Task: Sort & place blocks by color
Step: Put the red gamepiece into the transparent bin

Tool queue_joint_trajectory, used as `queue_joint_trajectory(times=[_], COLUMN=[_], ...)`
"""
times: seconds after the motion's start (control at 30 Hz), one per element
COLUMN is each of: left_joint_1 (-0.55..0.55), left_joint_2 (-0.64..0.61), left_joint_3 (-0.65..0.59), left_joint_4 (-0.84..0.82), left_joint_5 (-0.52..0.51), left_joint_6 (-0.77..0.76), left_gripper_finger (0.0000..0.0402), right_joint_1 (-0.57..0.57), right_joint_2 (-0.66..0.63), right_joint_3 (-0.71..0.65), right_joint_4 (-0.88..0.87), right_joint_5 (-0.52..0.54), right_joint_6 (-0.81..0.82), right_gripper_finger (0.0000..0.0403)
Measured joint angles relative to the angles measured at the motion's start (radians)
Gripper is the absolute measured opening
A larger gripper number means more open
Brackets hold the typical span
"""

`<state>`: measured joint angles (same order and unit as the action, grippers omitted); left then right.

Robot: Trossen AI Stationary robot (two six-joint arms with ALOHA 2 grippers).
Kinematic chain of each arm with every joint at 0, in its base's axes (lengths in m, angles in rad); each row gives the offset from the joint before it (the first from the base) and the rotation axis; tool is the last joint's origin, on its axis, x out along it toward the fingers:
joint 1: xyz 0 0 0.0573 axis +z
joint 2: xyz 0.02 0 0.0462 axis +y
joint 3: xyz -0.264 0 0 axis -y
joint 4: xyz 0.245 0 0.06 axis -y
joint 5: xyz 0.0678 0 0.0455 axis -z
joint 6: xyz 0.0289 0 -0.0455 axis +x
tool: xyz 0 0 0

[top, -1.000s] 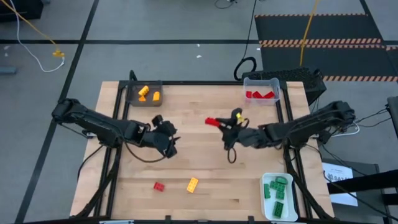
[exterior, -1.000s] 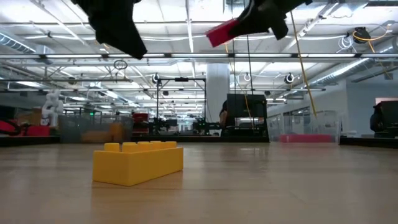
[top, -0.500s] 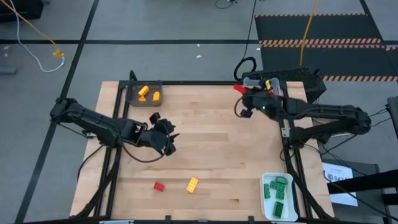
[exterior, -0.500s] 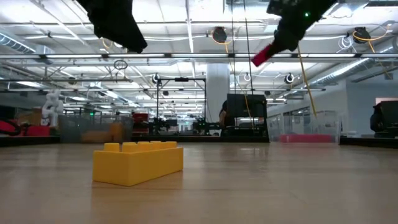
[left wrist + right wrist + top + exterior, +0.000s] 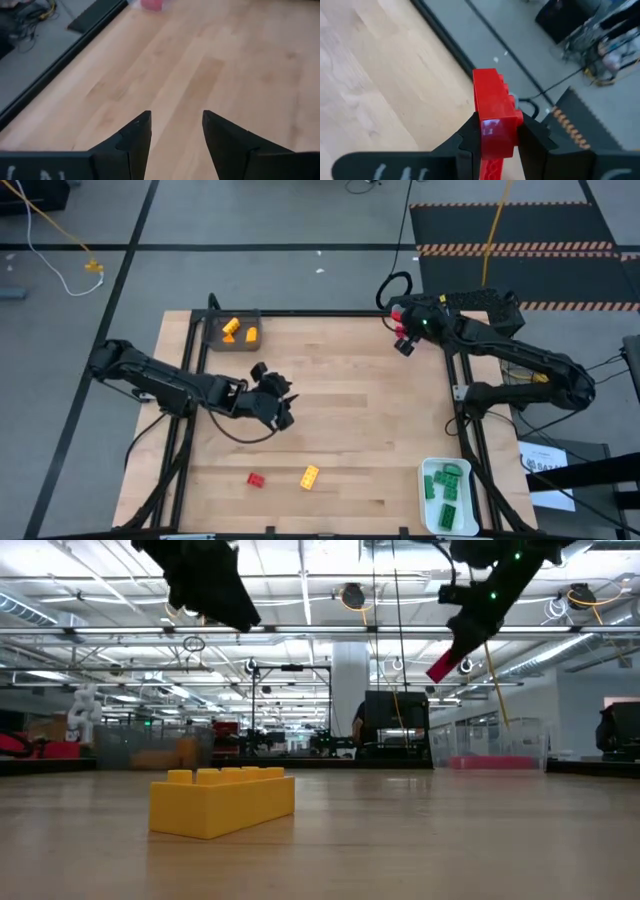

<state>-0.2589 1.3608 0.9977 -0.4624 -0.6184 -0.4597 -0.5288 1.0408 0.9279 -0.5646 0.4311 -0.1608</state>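
My right gripper (image 5: 496, 142) is shut on a red block (image 5: 492, 102) high over the table's far right corner (image 5: 394, 310); the low view shows the block (image 5: 443, 665) tilted in the air. My left gripper (image 5: 175, 117) hovers open over bare wood left of the table's middle (image 5: 281, 405), with nothing between its fingers. A yellow block (image 5: 310, 476) and a small red block (image 5: 256, 479) lie flat on the table near its front edge; the yellow one (image 5: 222, 800) stands close in the low view. My right gripper pinches the red block's near end (image 5: 495, 131) between its two fingers, one on each long side. The fingers slant down toward the far left and lie along the block, which sticks out past them. The block is lifted clear, tilted downward.
A dark grey tray (image 5: 215, 332) with yellow-orange blocks sits at the far left corner. A white tray (image 5: 427, 498) with green blocks sits at the near right corner. A clear tray (image 5: 497, 752) with red inside shows far off in the low view. The table's middle is bare wood.
My right gripper has swung from the table's middle to the far right corner with the red block in its grip, rolling as it went. The block stays clear of the table and now tilts downward.
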Motion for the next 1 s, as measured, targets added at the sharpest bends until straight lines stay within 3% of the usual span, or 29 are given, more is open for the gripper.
queue_joint_trajectory(times=[0.43, 0.67, 1.0], left_joint_1=[0.048, 0.048, 0.047], left_joint_2=[0.051, 0.052, 0.051], left_joint_3=[0.000, 0.000, 0.000], left_joint_4=[-0.001, -0.004, -0.006], left_joint_5=[0.043, 0.044, 0.058], left_joint_6=[-0.013, -0.024, -0.044], left_gripper_finger=[0.0180, 0.0180, 0.0180], right_joint_1=[-0.177, -0.247, -0.251], right_joint_2=[0.072, 0.087, 0.083], right_joint_3=[-0.143, -0.153, -0.153], right_joint_4=[0.080, 0.090, 0.130], right_joint_5=[-0.106, -0.095, -0.094], right_joint_6=[-0.032, -0.047, 0.002], right_gripper_finger=[0.0078, 0.0084, 0.0199])
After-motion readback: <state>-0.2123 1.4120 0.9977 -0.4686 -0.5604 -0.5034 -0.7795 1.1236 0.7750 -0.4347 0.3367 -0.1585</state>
